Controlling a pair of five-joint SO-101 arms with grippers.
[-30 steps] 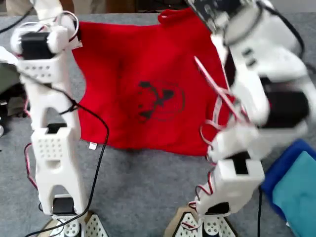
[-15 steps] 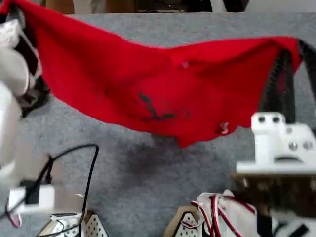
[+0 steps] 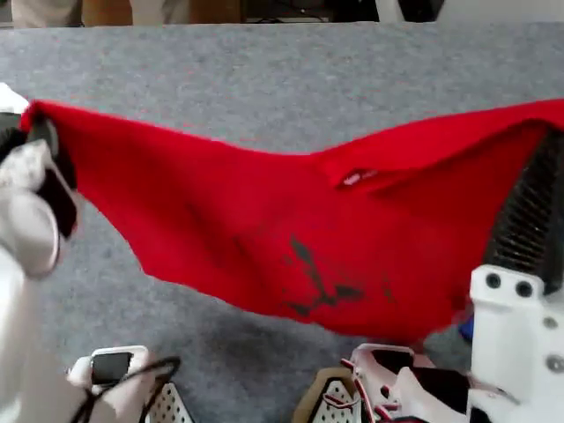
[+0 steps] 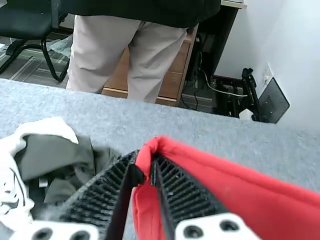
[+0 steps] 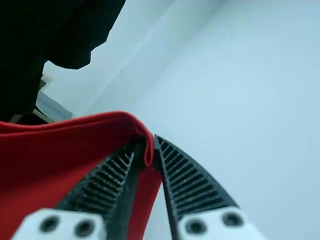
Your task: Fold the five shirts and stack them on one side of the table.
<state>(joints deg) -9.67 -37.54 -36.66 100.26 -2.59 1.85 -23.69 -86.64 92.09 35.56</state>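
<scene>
Over the table (image 3: 264, 79) the shirt (image 3: 264, 238) hangs spread from 9 to 3 o'clock. Its 9 o'clock corner is pinched in the left gripper (image 4: 146, 172), its 3 o'clock corner in the right gripper (image 5: 148, 147), and its middle sags toward 6 o'clock. A heap of clothes (image 4: 50, 155) lies on the table near the left gripper.

We can read no words or numbers. The red shirt (image 3: 220, 220) carries a dark print (image 3: 319, 284) on its front, a figure rather than letters as far as we can tell. A small white tag (image 3: 355, 178) sits at its neck, too small to read. In the left wrist view a white cloth (image 4: 15, 150) bears dark marks (image 4: 5, 192), also illegible.
</scene>
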